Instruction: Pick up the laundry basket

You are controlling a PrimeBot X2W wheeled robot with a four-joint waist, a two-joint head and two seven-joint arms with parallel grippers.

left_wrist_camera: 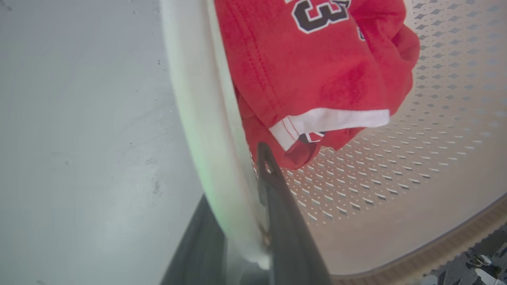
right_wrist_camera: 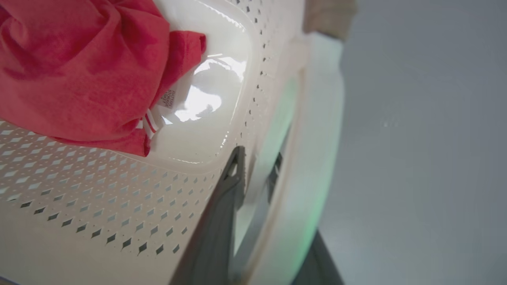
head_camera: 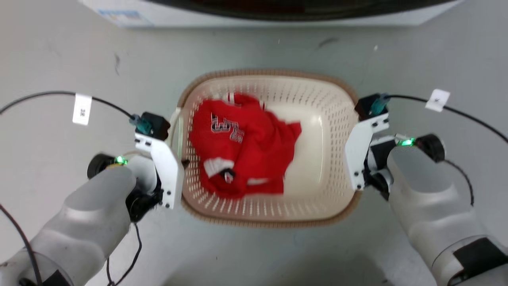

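Laundry basket, seen from above, centred between the two arms on a grey floor, just before a white washing machine; whether it touches the floor cannot be told. A red shirt lies crumpled inside. Left gripper reaches in from the side, its fingers closed narrowly about the left handle. Right gripper mirrors it, clamped on the right handle. Both forearms angle inward.
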